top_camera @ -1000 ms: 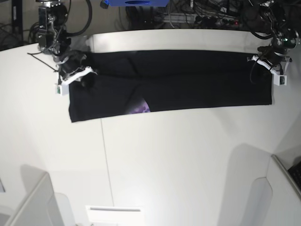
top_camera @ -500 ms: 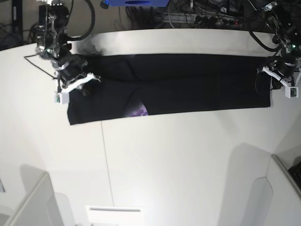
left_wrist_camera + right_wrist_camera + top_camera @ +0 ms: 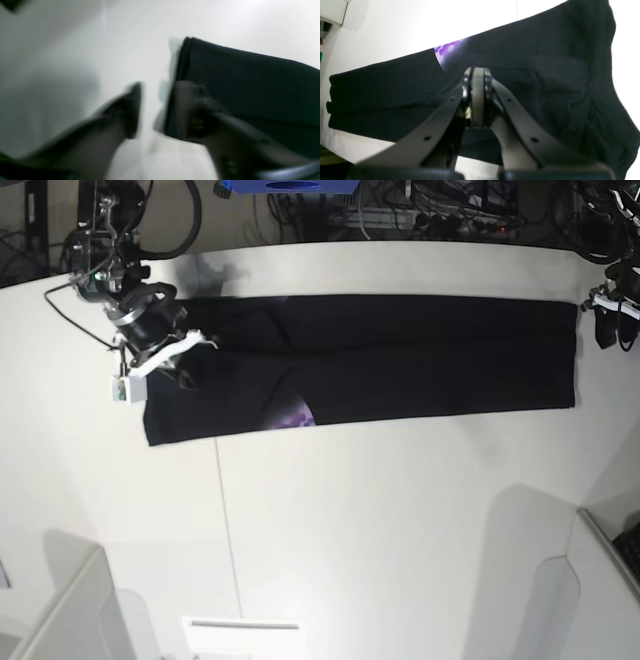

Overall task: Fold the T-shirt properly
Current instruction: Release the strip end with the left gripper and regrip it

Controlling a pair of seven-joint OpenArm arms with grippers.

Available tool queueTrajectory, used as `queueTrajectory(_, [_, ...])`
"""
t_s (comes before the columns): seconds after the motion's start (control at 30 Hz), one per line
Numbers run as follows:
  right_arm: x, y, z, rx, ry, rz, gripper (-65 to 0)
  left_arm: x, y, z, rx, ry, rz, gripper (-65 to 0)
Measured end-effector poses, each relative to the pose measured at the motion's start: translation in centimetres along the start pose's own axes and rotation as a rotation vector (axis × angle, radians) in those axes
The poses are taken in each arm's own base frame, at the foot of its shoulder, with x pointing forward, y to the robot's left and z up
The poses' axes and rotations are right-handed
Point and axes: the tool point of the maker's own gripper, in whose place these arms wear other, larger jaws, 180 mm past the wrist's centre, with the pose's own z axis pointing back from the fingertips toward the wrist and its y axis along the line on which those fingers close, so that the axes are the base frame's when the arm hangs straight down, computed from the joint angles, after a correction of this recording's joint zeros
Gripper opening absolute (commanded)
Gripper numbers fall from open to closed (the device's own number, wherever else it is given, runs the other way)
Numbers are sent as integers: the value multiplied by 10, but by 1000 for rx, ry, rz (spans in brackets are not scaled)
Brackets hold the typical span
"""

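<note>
A robotics lab: white table (image 3: 380, 520) (cables (image 3: 440, 210) tangled behind)

We count one T-shirt (image 3: 400, 355) on one white table (image 3: 380, 520). Two grippers are up: the left gripper (image 3: 610, 315) and the right gripper (image 3: 180, 355).

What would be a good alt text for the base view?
A black T-shirt, folded into a long band, lies across a white table, a purple print peeking out. The right gripper hovers over its one end; the left gripper is just beyond the other.

Black T-shirt (image 3: 400, 355), purple print (image 3: 297, 415)
</note>
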Motion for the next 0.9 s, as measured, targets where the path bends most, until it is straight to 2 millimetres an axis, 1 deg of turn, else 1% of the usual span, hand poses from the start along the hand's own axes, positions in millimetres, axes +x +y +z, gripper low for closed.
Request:
queueTrajectory(0.03, [-1, -1, 0, -3, 2, 1, -650, -4, 1, -2, -4, 4, 21, -176])
queueTrajectory(0.07, [-1, -1, 0, -3, 2, 1, -650, -9, 3, -4, -5, 12, 36, -127])
queueTrajectory(0.1, [-1, 0, 0, -2, 1, -1, -650, -14, 4, -6, -7, 25, 48, -89])
queueTrajectory(0.13, [-1, 0, 0, -2, 2, -1, -650, -20, 6, -8, -4, 40, 59, -71])
queueTrajectory(0.17, [-2, -1, 1, -2, 5, -2, -650, -25, 6, -11, -7, 56, 72, -72])
queueTrajectory(0.2, [-4, -1, 1, -4, 9, -4, -650, -29, 3, -16, -20, 68, 79, -72])
queueTrajectory(0.23, [-6, -1, 1, -4, 15, -4, -650, -30, -2, -22, -38, 74, 73, -72])
queueTrajectory(0.33, [-6, -1, 1, -4, 15, -5, -650, -21, -22, -41, -115, 33, 66, -72])
queueTrajectory(0.4, [-6, -1, 1, -5, 15, -4, -650, -30, -28, -50, -139, 45, 89, -72])
queueTrajectory(0.5, [-7, -2, 2, -6, 14, -6, -650, -56, -28, -57, -143, 86, 146, -72])
queueTrajectory(0.53, [-9, -2, 3, -7, 19, -7, -650, -59, -27, -59, -144, 75, 167, -72])
queueTrajectory(0.6, [-12, -2, 3, -8, 29, -9, -650, -57, -26, -64, -150, 63, 184, -72])
queueTrajectory(0.67, [-12, -3, 3, -9, 28, -8, -650, -58, -25, -70, -148, 82, 156, -72])
queueTrajectory(0.8, [-10, -2, 3, -7, 23, -8, -650, -56, -31, -76, -154, 84, 127, -77])
queueTrajectory(0.83, [-9, -3, 3, -8, 20, -7, -650, -56, -32, -77, -155, 84, 129, -94])
queueTrajectory(0.87, [-10, -3, 3, -9, 23, -6, -650, -56, -32, -77, -158, 84, 129, -133])
queueTrajectory(0.9, [-10, -3, 3, -8, 26, -6, -650, -57, -32, -77, -158, 84, 131, -194])
